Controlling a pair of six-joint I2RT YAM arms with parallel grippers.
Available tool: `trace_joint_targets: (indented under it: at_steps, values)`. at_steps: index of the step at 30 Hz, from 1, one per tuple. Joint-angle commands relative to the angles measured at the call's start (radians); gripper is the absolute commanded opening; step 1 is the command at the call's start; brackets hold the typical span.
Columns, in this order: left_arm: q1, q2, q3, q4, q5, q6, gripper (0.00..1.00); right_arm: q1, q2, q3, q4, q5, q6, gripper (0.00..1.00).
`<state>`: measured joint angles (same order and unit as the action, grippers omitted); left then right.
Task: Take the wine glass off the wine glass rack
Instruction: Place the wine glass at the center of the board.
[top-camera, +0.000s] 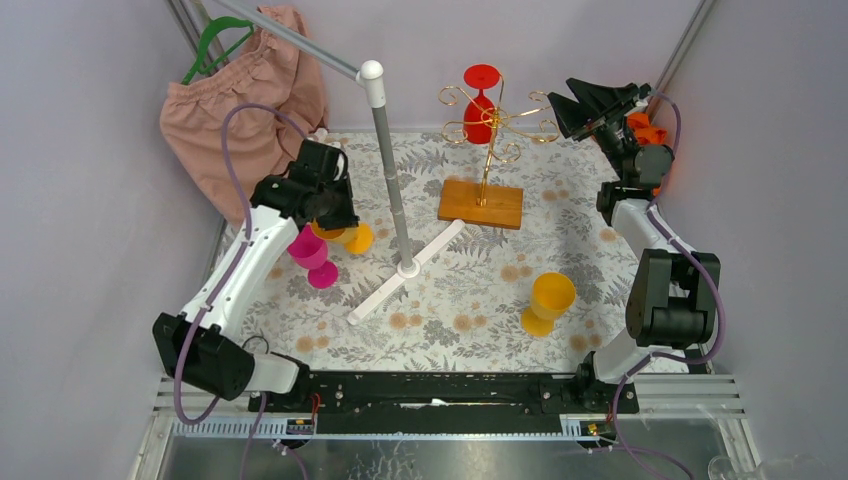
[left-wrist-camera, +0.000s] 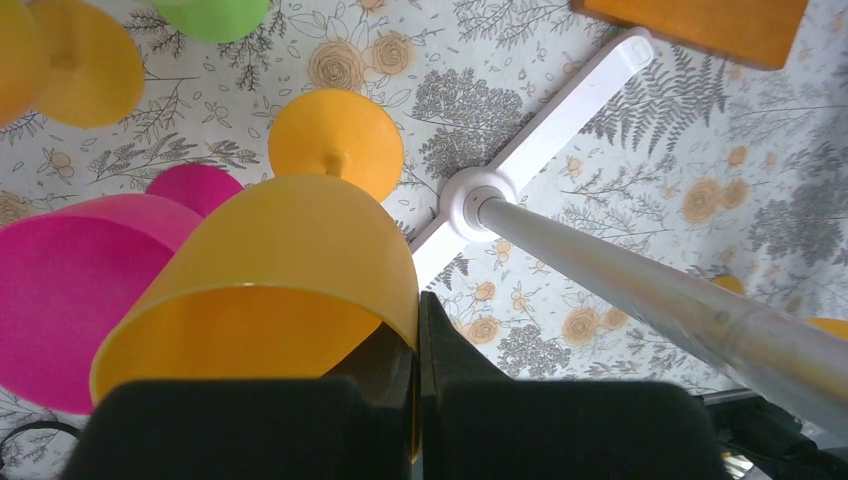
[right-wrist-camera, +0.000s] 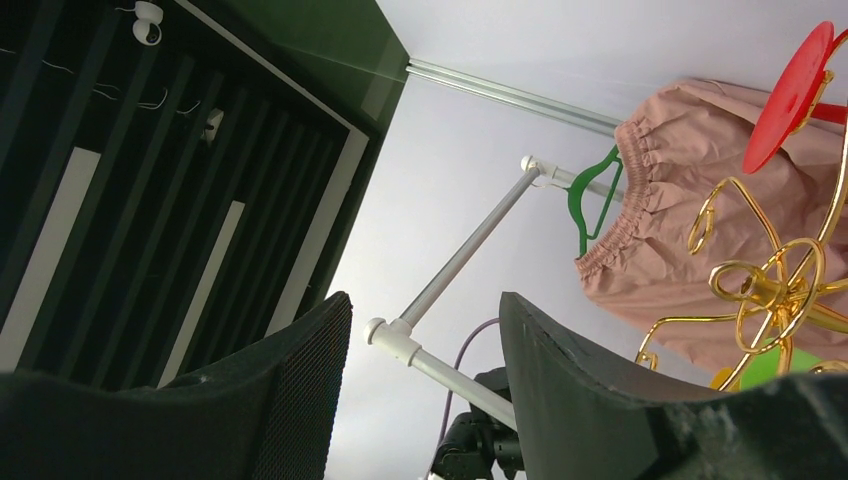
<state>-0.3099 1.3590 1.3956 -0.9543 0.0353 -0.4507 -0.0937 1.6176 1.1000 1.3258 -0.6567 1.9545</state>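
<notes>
Overhead, we saw the red wine glass hanging foot-up on the wine glass rack at twelve o'clock on the table, with the right gripper raised near it at two o'clock, jaws apart. Toward nine o'clock the left gripper was clamped on the rim of an orange glass, one finger inside its bowl, with a pink glass just beside it. A yellow glass stood at five o'clock.
</notes>
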Motion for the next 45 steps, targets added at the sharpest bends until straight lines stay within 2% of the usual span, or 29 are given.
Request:
trace_joint_targets:
  at_steps: [1, 17, 45]
  values:
    - [-0.035, 0.033, -0.014, 0.066, -0.061, 0.013, 0.0, -0.008, -0.041, -0.008, 0.084, -0.018, 0.004, 0.63]
    - [-0.08, 0.216, 0.027, 0.029, -0.086, 0.037, 0.0, -0.04, -0.023, -0.073, 0.158, -0.02, 0.044, 0.63]
    - [-0.103, 0.292, 0.008, 0.026, -0.123, 0.021, 0.0, -0.08, -0.003, -0.104, 0.215, -0.024, 0.077, 0.63]
